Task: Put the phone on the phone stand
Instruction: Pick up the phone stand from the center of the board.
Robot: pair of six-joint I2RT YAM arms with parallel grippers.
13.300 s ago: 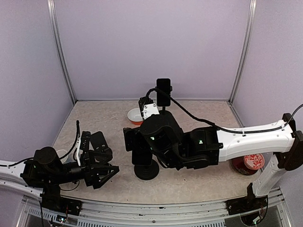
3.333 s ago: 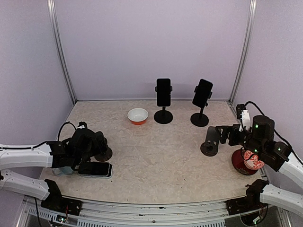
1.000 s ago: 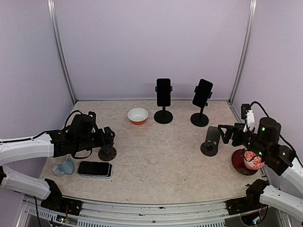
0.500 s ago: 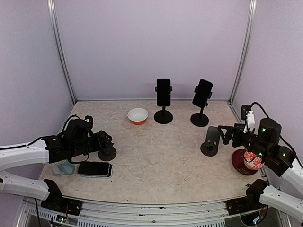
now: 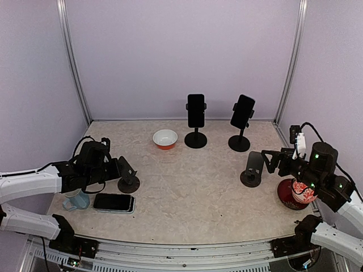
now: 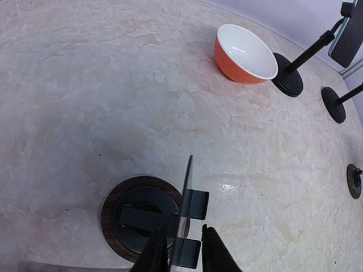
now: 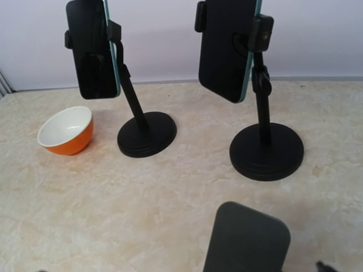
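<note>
The phone (image 5: 114, 202) is a black slab lying flat near the table's front left. Just behind it stands the phone stand (image 5: 129, 181), with a round dark base (image 6: 133, 218) and a thin cradle plate (image 6: 187, 187) carrying two clips. My left gripper (image 5: 117, 168) (image 6: 184, 252) reaches it from the left. Its fingers (image 6: 156, 255) are shut on the cradle's lower clip. My right gripper (image 5: 271, 160) stands open at the right, beside another dark stand (image 5: 252, 170). That stand's flat top (image 7: 247, 241) fills the bottom of the right wrist view.
Two tall stands at the back hold phones (image 5: 195, 110) (image 5: 243, 111), which also show in the right wrist view (image 7: 93, 48) (image 7: 227, 48). An orange bowl (image 5: 165, 139) (image 6: 244, 54) sits left of them. A blue mug (image 5: 75, 199) is by the phone, a red patterned cup (image 5: 300, 192) under the right arm.
My left gripper has closed from wide open onto the stand's cradle and drawn back slightly leftward. The phone and the right arm have not moved.
</note>
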